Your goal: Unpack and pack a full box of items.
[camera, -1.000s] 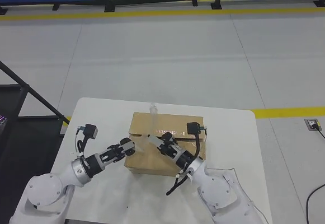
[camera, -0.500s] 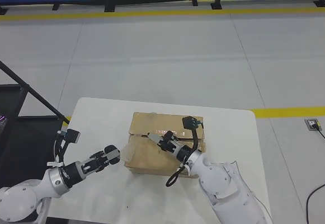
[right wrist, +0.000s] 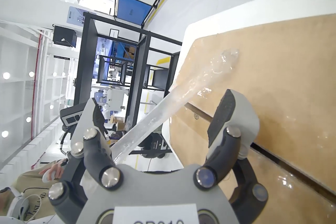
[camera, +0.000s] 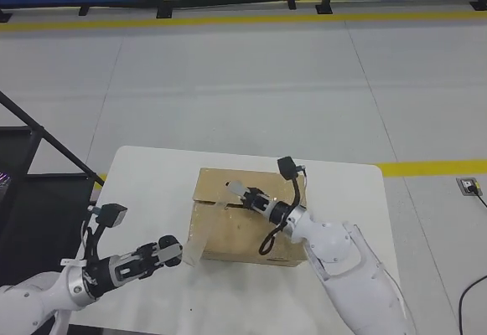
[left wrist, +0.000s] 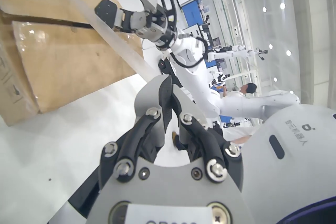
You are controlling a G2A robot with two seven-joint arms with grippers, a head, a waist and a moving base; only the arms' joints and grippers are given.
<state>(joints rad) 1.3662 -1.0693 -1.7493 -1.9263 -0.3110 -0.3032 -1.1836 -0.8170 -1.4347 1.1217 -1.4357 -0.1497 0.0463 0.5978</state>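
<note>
Centrally in the top view sits the box (camera: pixel 230 234), its clear tape strip (left wrist: pixel 115 43) stretched toward lower left, pinched by the closed left gripper (camera: pixel 172 251). The right gripper (camera: pixel 247 199) gapes empty above the box. Pulling could snap the strip or drag the box.

Bright ceiling lamps (left wrist: pixel 282 5) overhead (shadows soft, faint).
</note>
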